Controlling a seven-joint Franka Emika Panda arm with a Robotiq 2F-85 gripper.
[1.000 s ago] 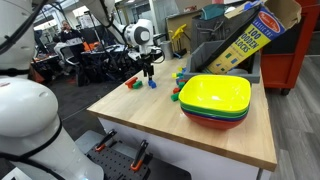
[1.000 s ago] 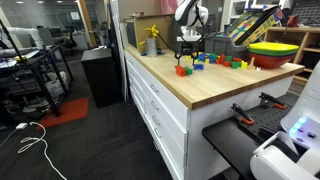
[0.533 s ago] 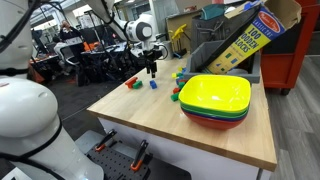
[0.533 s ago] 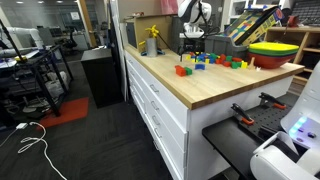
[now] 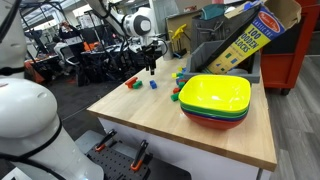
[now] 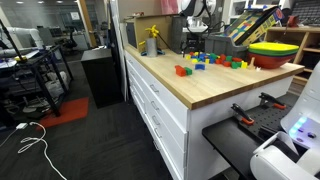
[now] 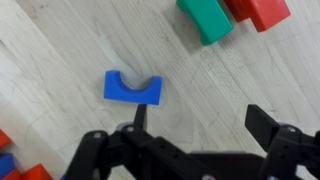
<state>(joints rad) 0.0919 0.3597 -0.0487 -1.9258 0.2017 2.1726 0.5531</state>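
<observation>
Gripper (image 7: pixel 200 125) hanging over table (image 7: pixel 60 55), fingers (image 7: pixel 265 125) spread wide, holding nothing; blue notched block (image 7: pixel 133 88) therefore free, flat on wood just beyond them, green block (image 7: pixel 205 18) farther.

Notched block (image 7: pixel 133 87): flat on the desk (image 7: pixel 60 50), left of centre in the wrist view, just above one of the fingers (image 7: pixel 268 128), apart from both.
Two blocks (image 7: pixel 205 18): top right of the wrist view, side by side, well apart from the notched block.
Stacked bowls (image 5: pixel 215 100): on the desk in an exterior view, right of centre, in front of the block cluster (image 5: pixel 178 88).
Box (image 5: pixel 245 40): upper right, behind the stacked bowls.
</observation>
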